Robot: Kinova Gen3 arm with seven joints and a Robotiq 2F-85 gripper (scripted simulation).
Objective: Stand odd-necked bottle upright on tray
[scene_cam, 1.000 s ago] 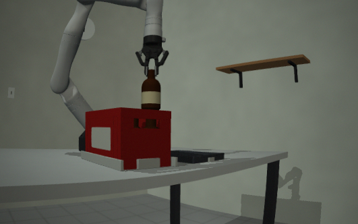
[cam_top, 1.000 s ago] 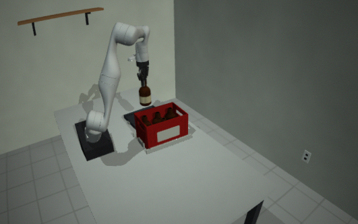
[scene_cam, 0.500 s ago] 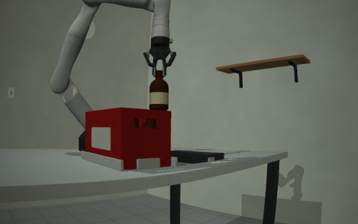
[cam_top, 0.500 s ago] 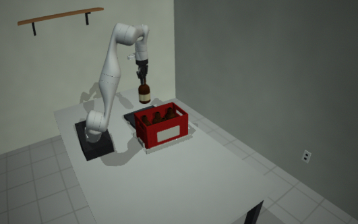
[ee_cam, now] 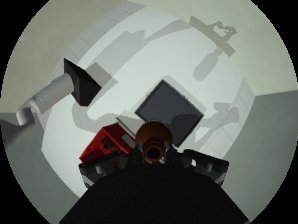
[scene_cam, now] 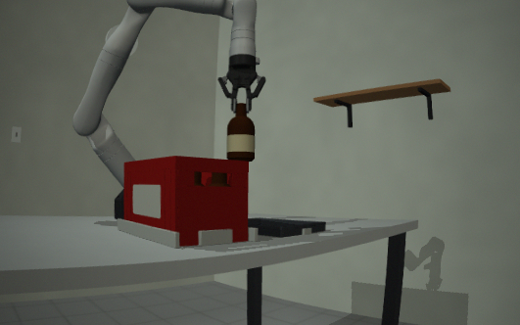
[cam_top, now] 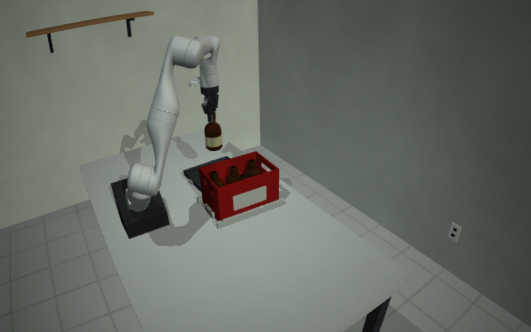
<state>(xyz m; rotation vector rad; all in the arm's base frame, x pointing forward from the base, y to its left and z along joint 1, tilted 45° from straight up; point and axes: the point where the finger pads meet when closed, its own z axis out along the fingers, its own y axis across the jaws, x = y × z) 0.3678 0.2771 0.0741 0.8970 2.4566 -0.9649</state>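
Observation:
My gripper [cam_top: 211, 119] [scene_cam: 241, 109] [ee_cam: 153, 147] is shut on the neck of a brown bottle [cam_top: 213, 130] [scene_cam: 241, 125] [ee_cam: 154, 131] with a cream label. The bottle hangs upright in the air, higher than the crate's rim. The red crate [cam_top: 224, 201] [scene_cam: 211, 210] [ee_cam: 116, 133] stands on the table; three brown bottles [cam_top: 252, 168] [cam_top: 233, 174] [cam_top: 215, 178] show inside it, and its walls hide the rest. The dark tray [cam_top: 193, 176] [scene_cam: 289, 228] [ee_cam: 162, 102] lies behind the crate in the top view. In the wrist view the held bottle overlaps the tray's near edge.
Low pale strips [cam_top: 250, 214] [scene_cam: 147, 232] stand along the crate's base. The arm's black base [cam_top: 147, 225] [ee_cam: 82, 87] is on the table [cam_top: 270, 270], left of the crate in the top view. A wooden shelf [cam_top: 90, 23] [scene_cam: 382, 92] is on the wall.

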